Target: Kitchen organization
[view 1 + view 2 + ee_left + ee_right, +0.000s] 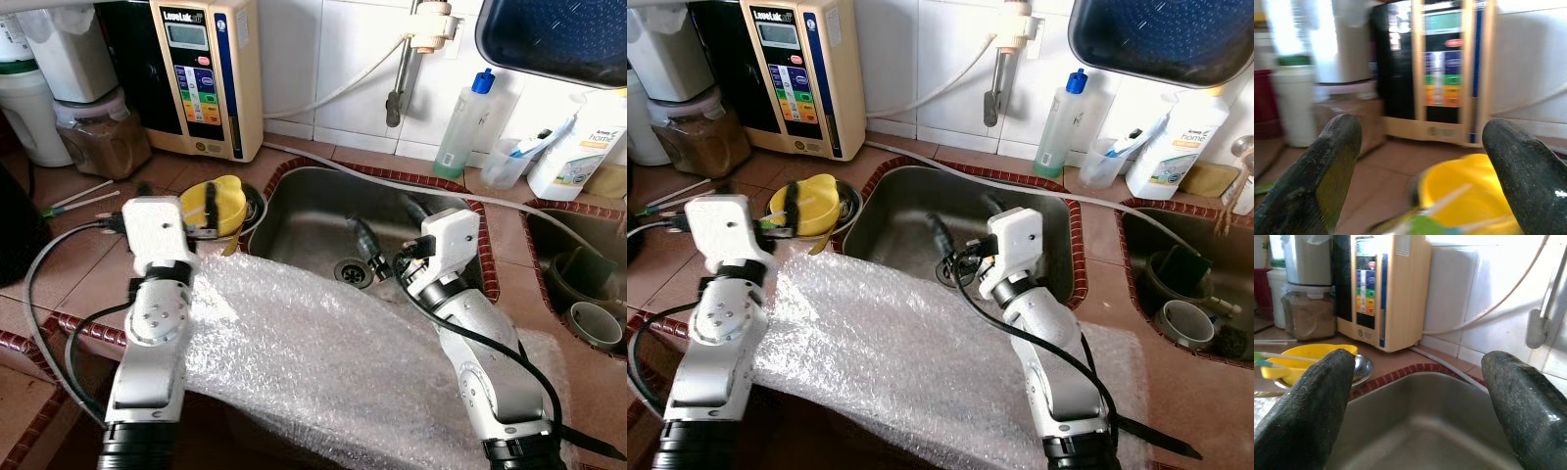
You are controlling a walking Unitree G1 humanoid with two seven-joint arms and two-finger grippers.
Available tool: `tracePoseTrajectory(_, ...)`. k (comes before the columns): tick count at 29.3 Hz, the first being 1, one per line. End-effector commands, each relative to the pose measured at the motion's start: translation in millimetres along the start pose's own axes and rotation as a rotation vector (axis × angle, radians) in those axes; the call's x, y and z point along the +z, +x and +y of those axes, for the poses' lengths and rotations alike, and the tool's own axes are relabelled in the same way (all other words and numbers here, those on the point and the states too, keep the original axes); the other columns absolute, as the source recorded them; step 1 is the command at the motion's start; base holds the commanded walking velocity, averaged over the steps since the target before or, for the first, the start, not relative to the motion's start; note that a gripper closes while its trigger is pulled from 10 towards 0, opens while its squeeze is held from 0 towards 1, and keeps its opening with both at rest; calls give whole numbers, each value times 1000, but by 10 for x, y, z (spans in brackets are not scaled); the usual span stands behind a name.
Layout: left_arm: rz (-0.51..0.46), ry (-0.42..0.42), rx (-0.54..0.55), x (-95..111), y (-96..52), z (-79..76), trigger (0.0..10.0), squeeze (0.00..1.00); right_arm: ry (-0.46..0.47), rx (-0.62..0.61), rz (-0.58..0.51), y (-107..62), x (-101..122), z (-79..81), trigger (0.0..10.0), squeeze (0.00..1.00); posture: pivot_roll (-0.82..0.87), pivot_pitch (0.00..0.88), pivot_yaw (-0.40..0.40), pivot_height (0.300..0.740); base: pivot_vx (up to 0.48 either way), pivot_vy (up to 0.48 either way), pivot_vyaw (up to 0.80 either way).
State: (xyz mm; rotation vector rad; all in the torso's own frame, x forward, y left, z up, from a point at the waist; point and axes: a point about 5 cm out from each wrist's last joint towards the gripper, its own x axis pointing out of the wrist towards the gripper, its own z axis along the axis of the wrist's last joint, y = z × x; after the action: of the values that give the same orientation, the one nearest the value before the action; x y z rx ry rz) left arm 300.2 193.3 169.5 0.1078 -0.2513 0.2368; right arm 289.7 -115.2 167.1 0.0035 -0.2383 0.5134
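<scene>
Yellow bowl (217, 203): on tiled counter (78, 264), just left of steel sink (304, 230), sitting in a metal dish (848, 199); utensil resting across it in left wrist view. Left gripper (208, 208): fingers (1327, 171) spread wide, hovering at bowl's near side, no contact visible. Right gripper (389, 235): fingers (1308, 406) spread, empty, over sink basin near drain (353, 271). Bubble wrap sheet (304, 352): draped over near counter edge, btwn both arms, partly overhanging sink rim. Water ionizer (204, 73): upright at far wall, behind bowl. Green soap bottle (468, 122) & white detergent bottle (571, 147): far right, behind sink. Second basin (578, 284) at right w/ cups inside.
</scene>
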Motion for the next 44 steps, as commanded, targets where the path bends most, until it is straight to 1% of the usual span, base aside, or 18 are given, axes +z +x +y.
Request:
tracePoseTrajectory(1, 21, 11, 27, -26, 35, 48, 10000, 0, -15, 23, -17, 8, 58, 27, 10000, 0, 47, 0, -18, 740, 0, 0, 0)
tracePoseTrajectory(4, 55, -10, 60, -63, 55, 100, 10000, 0, -28, 8, -14, 17, 34, 27, 10000, 0, 54, 0, -18, 740, 0, 0, 0)
tracePoseTrajectory(8, 71, -17, 63, -85, 55, 95, 10000, 0, -19, 17, -5, 15, 32, 33, 10000, 0, 54, 0, -15, 740, 0, 0, 548)
tracePoseTrajectory(12, 85, -36, 55, -101, 57, 55, 10000, 0, -8, 17, 5, 6, 28, 31, 10000, 0, 52, 0, -12, 740, 0, 0, 400)
tracePoseTrajectory(17, 106, -81, -1, -123, 58, -48, 10000, 0, -3, -1, 14, -2, 2, 25, 10000, 0, 49, 0, -10, 740, 0, 0, 0)
tracePoseTrajectory(19, 121, -116, -45, -141, 65, -113, 10000, 0, -3, -3, 16, -1, -1, 26, 10000, 0, 50, 0, -10, 740, 0, 0, 0)
tracePoseTrajectory(21, 119, -114, -50, -140, 69, -121, 10000, 0, -3, 1, 19, 3, -2, 31, 10000, 0, 50, 0, -9, 740, 0, 0, 0)
tracePoseTrajectory(23, 127, -122, -64, -154, 80, -160, 10000, 0, 34, 53, 45, 7, -20, 80, 10000, 0, 46, 0, -8, 740, 0, 0, 0)
tracePoseTrajectory(27, 142, -142, -87, -181, 107, -213, 10000, 0, 82, 85, 69, -6, -58, 141, 10000, 0, 38, 0, -6, 740, 0, 0, 0)
tracePoseTrajectory(34, 177, -177, -125, -244, 178, -301, 10000, 0, 65, 106, 92, -29, -107, 228, 10000, 0, 26, 0, -5, 740, 0, 0, 0)
tracePoseTrajectory(36, 247, -196, -117, -351, 205, -337, 10000, 0, 70, 131, 99, -32, -112, 279, 10000, 0, 17, 0, 0, 740, 0, 0, 0)
tracePoseTrajectory(38, 251, -207, -119, -362, 211, -347, 10000, 0, 71, 137, 101, -31, -107, 283, 10000, 0, 13, 0, 0, 740, 0, 0, 0)
tracePoseTrajectory(39, 239, -206, -118, -357, 231, -362, 7569, 0, 80, 143, 103, -33, -104, 286, 10000, 0, 8, 0, 2, 740, 0, 0, 0)
tracePoseTrajectory(40, 237, -205, -119, -357, 236, -364, 4784, 0, 81, 145, 105, -35, -104, 286, 10000, 0, 7, 0, 2, 740, 0, 0, 0)
tracePoseTrajectory(41, 233, -208, -118, -351, 248, -371, 627, 0, 81, 147, 106, -40, -101, 283, 10000, 0, 7, 0, 2, 740, 0, 0, 0)
tracePoseTrajectory(42, 231, -212, -117, -348, 258, -375, 627, 0, 80, 148, 107, -43, -99, 281, 10000, 0, 7, 0, 2, 740, 0, 0, 0)
tracePoseTrajectory(43, 227, -219, -118, -341, 272, -380, 0, 0, 81, 152, 109, -49, -97, 281, 10000, 0, -1, 0, 2, 740, 0, 0, 0)
tracePoseTrajectory(44, 221, -229, -127, -334, 286, -394, 0, 0, 79, 158, 109, -56, -93, 281, 10000, 0, -1, 0, 2, 740, 0, 0, 0)
